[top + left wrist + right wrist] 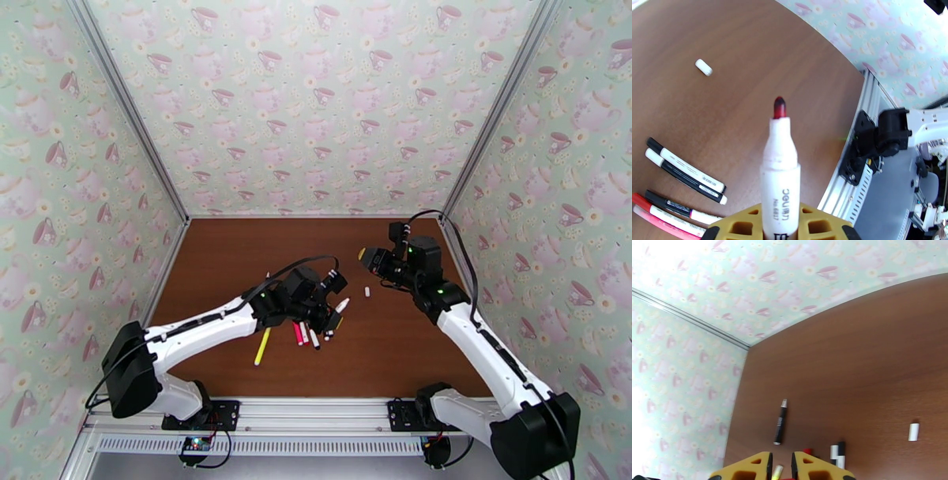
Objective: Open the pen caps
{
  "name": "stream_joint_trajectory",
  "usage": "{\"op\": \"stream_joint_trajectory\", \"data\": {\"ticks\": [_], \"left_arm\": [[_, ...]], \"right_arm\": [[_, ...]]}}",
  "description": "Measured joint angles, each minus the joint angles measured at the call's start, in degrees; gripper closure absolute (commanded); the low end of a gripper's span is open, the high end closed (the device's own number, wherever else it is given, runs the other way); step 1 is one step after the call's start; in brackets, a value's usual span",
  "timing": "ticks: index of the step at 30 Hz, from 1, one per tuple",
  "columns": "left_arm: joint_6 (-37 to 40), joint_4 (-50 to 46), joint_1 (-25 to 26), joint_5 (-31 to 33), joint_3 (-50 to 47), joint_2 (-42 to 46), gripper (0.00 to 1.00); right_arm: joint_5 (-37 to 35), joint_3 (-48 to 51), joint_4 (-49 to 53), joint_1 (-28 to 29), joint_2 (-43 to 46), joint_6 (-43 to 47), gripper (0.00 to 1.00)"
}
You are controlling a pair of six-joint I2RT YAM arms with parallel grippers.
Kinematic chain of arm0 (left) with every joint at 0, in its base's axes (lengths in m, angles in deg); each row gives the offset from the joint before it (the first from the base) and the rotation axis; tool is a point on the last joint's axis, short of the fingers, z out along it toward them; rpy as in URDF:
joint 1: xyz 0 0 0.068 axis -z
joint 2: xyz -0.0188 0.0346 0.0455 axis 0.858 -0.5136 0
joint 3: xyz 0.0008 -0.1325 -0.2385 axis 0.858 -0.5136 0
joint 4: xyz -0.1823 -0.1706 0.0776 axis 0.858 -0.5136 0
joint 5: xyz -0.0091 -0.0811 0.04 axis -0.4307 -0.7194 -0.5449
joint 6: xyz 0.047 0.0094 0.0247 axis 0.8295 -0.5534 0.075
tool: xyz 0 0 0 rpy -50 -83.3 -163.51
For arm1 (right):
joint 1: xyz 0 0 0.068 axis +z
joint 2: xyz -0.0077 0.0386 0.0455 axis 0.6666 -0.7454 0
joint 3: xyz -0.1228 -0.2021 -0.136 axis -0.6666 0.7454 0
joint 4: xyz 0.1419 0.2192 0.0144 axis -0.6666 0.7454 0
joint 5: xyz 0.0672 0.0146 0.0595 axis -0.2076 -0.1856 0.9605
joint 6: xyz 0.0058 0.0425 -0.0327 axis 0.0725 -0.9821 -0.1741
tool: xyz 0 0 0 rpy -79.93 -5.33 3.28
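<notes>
My left gripper (780, 213) is shut on a white pen (780, 173) whose bare red tip points away from it, with no cap on. In the top view this left gripper (330, 306) hangs over a cluster of pens (306, 332) near the table's middle. A loose white pen cap (367, 292) lies on the wood between the arms; the left wrist view shows this white cap (704, 67) too. My right gripper (366, 256) is raised at the right, apart from the pen. Its yellow fingers (764, 467) stand close together in the right wrist view, with a red sliver, apparently a cap, between them.
A yellow pen (262, 346) lies alone left of the cluster. Two black-and-white pens (683, 169) and red-ended ones (663, 215) lie side by side. A black pen (780, 422) rests toward the left wall. The rail (316, 414) runs along the near edge.
</notes>
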Motion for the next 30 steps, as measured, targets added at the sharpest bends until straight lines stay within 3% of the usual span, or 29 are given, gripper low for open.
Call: {"op": "stream_joint_trajectory", "data": {"ticks": [11,30], "left_arm": [[-8.8,13.3,-5.3,0.2,-5.3,2.4,0.95],[-11.3,15.0,-12.4,3.7,-12.4,14.4,0.91]], "right_arm": [[-6.5,-0.7,11.9,-0.3,-4.2,10.9,0.97],[-18.5,-0.7,14.6,-2.8,-26.1,17.5,0.97]]}}
